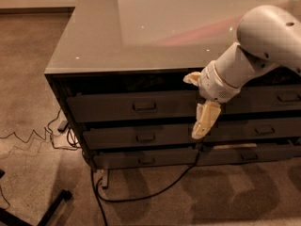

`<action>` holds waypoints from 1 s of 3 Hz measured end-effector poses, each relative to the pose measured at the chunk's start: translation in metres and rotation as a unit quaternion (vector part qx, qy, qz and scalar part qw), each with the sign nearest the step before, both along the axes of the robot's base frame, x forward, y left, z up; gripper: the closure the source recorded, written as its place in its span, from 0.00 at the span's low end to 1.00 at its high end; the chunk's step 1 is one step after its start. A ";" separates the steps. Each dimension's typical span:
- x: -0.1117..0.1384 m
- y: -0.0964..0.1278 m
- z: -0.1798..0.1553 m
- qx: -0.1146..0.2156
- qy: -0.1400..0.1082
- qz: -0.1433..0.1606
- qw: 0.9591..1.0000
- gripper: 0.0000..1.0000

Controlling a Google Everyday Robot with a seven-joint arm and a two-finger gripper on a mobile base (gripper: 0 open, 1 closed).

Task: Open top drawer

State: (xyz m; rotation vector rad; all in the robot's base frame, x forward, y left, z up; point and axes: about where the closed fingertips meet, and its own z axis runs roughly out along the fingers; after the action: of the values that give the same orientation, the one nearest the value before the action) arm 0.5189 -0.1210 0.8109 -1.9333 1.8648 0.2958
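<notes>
One end effector (194, 106): you had it hanging in front of the top drawer (108, 108), near its right end, spread open and gripping nothing.

Where was that drawer?

Left stack, directly under the bench (94, 51) top, above two lower drawers (117, 138). Its pull (144, 106) sat left of your end effector.

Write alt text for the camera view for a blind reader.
The gripper hangs in front of the top drawer of a grey cabinet, right of its pull. Two more drawers lie below; black cables trail on the carpet.
</notes>
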 end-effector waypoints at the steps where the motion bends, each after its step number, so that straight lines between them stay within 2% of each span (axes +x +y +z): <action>1: 0.019 0.009 -0.024 0.023 0.008 0.005 1.000 0.00; 2: 0.046 0.031 -0.056 -0.002 0.008 0.031 0.999 0.00; 3: 0.046 0.031 -0.056 -0.002 0.008 0.031 0.999 0.00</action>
State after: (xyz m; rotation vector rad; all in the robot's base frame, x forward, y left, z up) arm 0.5648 -0.0896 0.7545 -1.9995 1.8206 0.3284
